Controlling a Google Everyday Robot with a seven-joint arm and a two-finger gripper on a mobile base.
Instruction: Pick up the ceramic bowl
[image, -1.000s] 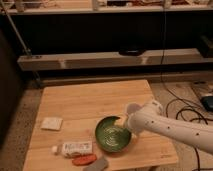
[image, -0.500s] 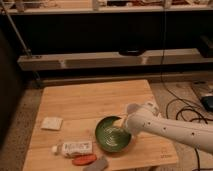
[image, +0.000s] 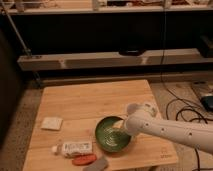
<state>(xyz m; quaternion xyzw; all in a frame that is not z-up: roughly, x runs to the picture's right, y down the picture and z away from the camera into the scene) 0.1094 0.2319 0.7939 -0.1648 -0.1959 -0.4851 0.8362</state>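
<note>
The ceramic bowl is a round, shallow dark-green bowl with pale swirl marks inside. It sits on the wooden table near the front edge, right of centre. My white arm reaches in from the lower right. My gripper is at the bowl's right rim, its tip over the inside of the bowl. The wrist hides how the gripper meets the rim. A small greyish-white cup stands just behind the arm.
A white packet lies at the table's left. A white tube, a red object and a grey object lie left of and in front of the bowl. Dark shelves stand behind; cables run over the floor at the right.
My arm has moved a little left and down, keeping the gripper at the bowl's right rim. The bowl has not moved.
</note>
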